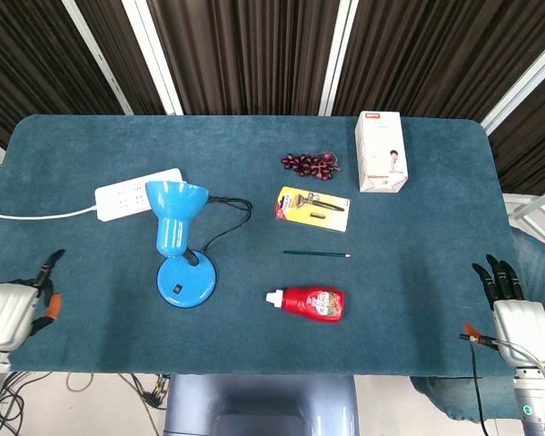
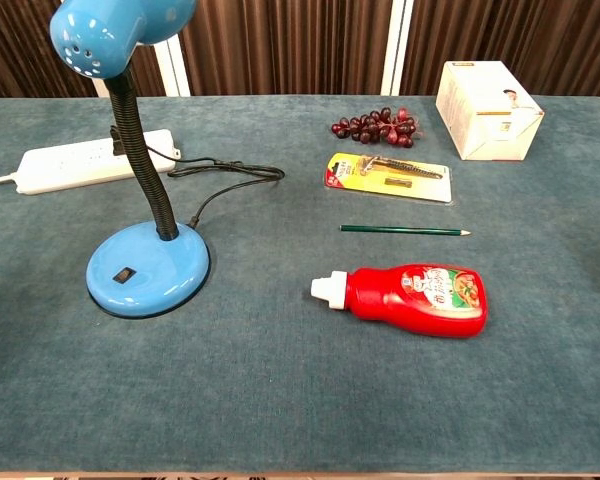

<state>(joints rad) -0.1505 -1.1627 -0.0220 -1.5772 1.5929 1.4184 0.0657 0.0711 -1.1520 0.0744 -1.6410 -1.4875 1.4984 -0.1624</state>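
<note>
My left hand hovers over the table's front left corner, holding nothing, nearest to the blue desk lamp. My right hand stays at the front right edge, fingers extended and apart, empty. Neither hand shows in the chest view. A red ketchup bottle lies on its side near the front middle, white cap to the left. A green pencil lies just behind it. Further back sit a yellow razor pack, dark grapes and a white box.
A white power strip lies at the back left, the lamp's black cord running to it. The blue cloth-covered table ends close to both hands. Dark curtains hang behind.
</note>
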